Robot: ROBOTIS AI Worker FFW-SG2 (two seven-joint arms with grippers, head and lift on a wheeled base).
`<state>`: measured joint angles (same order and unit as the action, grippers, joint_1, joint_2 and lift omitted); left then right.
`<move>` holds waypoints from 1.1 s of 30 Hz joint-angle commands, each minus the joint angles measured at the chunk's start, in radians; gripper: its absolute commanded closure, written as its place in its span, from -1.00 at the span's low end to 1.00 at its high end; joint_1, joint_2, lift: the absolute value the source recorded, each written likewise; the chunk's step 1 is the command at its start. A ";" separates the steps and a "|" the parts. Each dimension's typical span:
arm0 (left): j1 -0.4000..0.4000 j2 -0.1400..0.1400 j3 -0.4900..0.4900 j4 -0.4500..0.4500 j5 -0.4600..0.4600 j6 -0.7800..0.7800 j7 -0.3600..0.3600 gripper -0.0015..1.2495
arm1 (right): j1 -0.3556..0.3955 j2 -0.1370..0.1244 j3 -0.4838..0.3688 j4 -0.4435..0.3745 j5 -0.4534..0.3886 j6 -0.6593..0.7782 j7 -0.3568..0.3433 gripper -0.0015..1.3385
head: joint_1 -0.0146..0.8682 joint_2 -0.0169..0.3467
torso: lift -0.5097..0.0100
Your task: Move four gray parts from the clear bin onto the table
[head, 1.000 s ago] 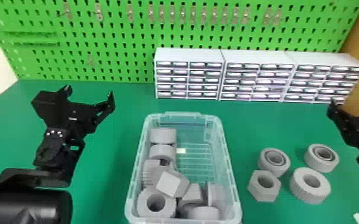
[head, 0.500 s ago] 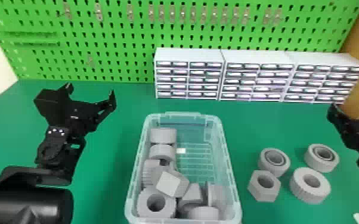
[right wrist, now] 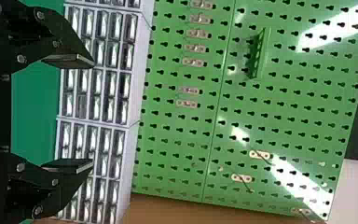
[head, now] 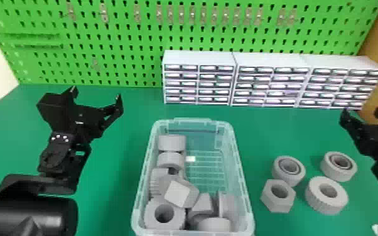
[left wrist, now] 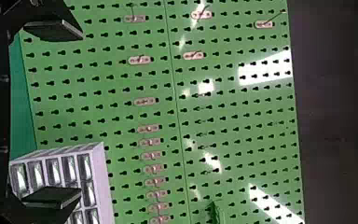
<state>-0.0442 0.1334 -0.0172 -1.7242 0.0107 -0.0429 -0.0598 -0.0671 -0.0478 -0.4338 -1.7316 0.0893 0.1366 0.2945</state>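
Note:
In the head view my left gripper (head: 98,94) is held above the table left of the clear bin (head: 242,175), open and holding nothing; the left wrist view shows the same gripper (left wrist: 67,114) with its fingers wide apart. My right gripper (head: 364,113) is at the right edge, behind the parts on the table, and in the right wrist view this gripper (right wrist: 81,113) is open too. Several gray parts (head: 164,214) lie piled in the bin's near and left portions. On the table to its right stand a hexagonal part (head: 278,204), a ribbed ring (head: 320,201) and two round rings (head: 281,175) (head: 336,172).
White drawer cabinets (head: 197,58) stand in a row along the back of the green table (head: 119,188). Behind them rises a green pegboard (head: 119,40) with small hooks. A small white object (head: 375,228) is at the near right edge.
My left gripper has shifted very slightly to the right. The right gripper has shifted slightly to the left; the bin and the gray parts look the same as before.

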 commanded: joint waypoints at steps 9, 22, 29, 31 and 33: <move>0.012 0.000 -0.001 -0.002 0.005 0.002 0.000 -0.82 | -0.002 -0.001 0.004 0.003 0.000 0.001 0.000 -0.24 | 0.57 -0.72 | 0.77; 0.018 0.000 0.010 -0.006 0.008 0.000 0.000 -0.82 | 0.006 0.005 -0.006 0.000 -0.002 0.001 0.000 -0.24 | 0.57 -0.72 | 0.77; 0.018 -0.002 0.003 -0.006 0.009 0.002 0.000 -0.82 | 0.001 0.009 -0.005 0.000 0.000 0.001 0.000 -0.24 | 0.57 -0.72 | 0.77; 0.018 -0.002 0.003 -0.006 0.009 0.000 0.000 -0.82 | 0.000 0.009 -0.003 0.000 0.001 0.001 0.000 -0.24 | 0.57 -0.72 | 0.77; 0.018 -0.002 0.003 -0.006 0.009 0.002 0.000 -0.82 | 0.000 0.009 -0.002 -0.002 0.000 0.001 0.000 -0.24 | 0.57 -0.72 | 0.77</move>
<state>-0.0260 0.1323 -0.0134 -1.7304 0.0197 -0.0419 -0.0598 -0.0655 -0.0387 -0.4383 -1.7319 0.0891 0.1381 0.2945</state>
